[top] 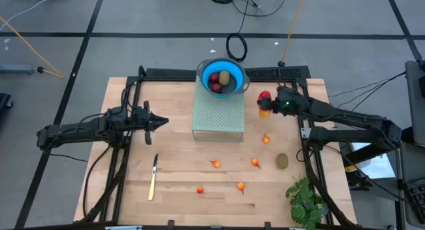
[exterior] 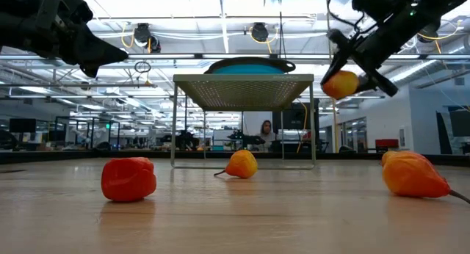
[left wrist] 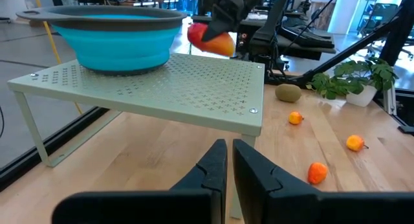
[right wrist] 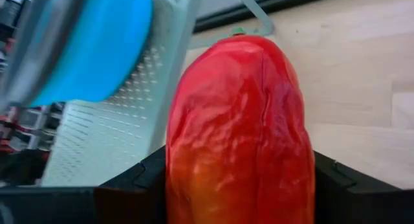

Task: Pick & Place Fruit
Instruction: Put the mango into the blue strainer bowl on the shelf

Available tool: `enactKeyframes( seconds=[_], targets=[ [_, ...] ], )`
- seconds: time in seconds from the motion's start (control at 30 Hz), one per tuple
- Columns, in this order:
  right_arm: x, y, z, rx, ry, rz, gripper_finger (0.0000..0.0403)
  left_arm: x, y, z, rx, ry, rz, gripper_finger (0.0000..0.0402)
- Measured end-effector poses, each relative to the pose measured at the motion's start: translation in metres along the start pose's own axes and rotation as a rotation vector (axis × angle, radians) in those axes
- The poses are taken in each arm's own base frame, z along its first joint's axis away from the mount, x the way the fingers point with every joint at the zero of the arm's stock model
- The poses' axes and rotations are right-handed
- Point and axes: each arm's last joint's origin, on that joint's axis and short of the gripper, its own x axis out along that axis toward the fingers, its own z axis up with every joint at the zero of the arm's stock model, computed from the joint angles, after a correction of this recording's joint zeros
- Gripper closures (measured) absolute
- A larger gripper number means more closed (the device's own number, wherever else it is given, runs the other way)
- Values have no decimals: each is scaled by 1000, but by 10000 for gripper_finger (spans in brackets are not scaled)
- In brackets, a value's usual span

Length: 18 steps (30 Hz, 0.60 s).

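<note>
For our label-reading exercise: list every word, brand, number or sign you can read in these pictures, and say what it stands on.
None can be read.
The blue bowl, the perforated shelf, the knife and the red-and-yellow fruit held in the right gripper carry no lettering.
Any signs in the room behind the table are too small to read.

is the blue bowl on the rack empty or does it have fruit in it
Not empty: the blue collapsible bowl on the perforated metal rack holds two dark red round fruits and a brownish-olive oval.

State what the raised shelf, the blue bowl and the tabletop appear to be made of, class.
Shelf: probably painted metal, matte pale green, with rows of punched holes.
Bowl: looks like soft plastic or silicone, smooth blue wall under a grey rim.
Tabletop: wood, shown by pale planks with grain lines.
</note>
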Motion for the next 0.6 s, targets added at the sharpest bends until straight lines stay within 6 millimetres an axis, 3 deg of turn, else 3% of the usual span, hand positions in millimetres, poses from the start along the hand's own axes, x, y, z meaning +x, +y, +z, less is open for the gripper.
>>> enactKeyframes(
  seconds=[0.33,0.6],
  targets=[
    [-25,7,9,20,-90,153,187,0,0,0,-1,0,0,376],
    [-32,17,16,21,-162,266,187,0,0,0,-3,0,-1,376]
  ],
)
